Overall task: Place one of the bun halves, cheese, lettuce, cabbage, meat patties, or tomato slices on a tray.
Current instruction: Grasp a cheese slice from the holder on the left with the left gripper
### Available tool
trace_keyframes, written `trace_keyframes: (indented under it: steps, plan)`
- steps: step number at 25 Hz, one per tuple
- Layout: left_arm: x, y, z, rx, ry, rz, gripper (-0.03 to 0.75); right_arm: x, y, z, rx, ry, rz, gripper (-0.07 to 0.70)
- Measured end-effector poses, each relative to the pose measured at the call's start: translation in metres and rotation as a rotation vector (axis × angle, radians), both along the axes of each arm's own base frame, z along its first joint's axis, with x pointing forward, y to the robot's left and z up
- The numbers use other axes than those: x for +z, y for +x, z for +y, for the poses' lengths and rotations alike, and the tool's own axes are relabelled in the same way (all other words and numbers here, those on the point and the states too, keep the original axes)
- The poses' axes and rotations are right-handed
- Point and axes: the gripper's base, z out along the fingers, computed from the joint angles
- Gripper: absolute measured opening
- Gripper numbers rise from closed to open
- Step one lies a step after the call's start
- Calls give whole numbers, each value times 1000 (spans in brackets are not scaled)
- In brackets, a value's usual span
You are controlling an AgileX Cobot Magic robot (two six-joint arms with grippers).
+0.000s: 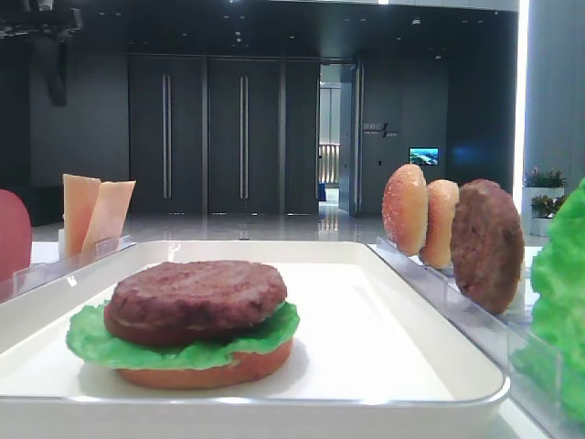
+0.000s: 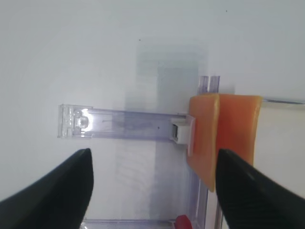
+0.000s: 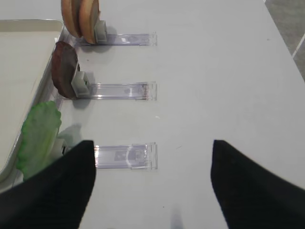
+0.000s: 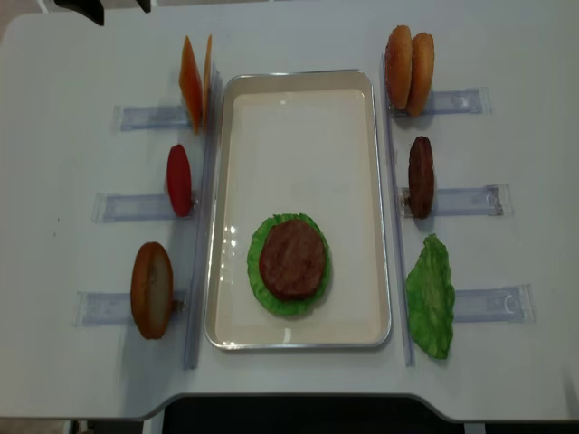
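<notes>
White and rimmed, the tray [image 4: 298, 90] lies in the middle of the table [image 4: 54, 81], and on its near half sits a stack: a bun base, a ruffled lettuce leaf [image 4: 262, 285] and a dark meat patty [image 4: 292, 259] on top. Clear plastic holders [image 4: 149, 116] flank the tray on both sides. To its left stand two cheese slices [image 4: 192, 83] on edge, a tomato slice [image 4: 179, 179] and a single bun half [image 4: 151, 289]; to its right stand two bun halves [image 4: 409, 59] side by side, a spare patty [image 4: 421, 176] and a spare lettuce leaf [image 4: 431, 297]. The left gripper [image 2: 153, 167] hangs near the cheese holder with its dark fingers [image 2: 52, 191] spread wide and nothing between them; the cheese stands just inside the right-hand finger, apart from it. The right gripper [image 3: 152, 162] is partly open and empty, over the holder beside the spare lettuce, with bare tabletop showing in the gap.
</notes>
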Motion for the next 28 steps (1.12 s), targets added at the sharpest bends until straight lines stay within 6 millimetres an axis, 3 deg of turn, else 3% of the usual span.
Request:
trace_keyframes:
  steps: [8,20,28]
  plan:
    - [1,2,-4,2,3,-9,610,0,0,0,0,0,0,486]
    - [-18,2,-68,-60,14,33,610,0,0,0,0,0,0,486]
    - [-34,3,-86,-42,0,69,610,0,0,0,0,0,0,486]
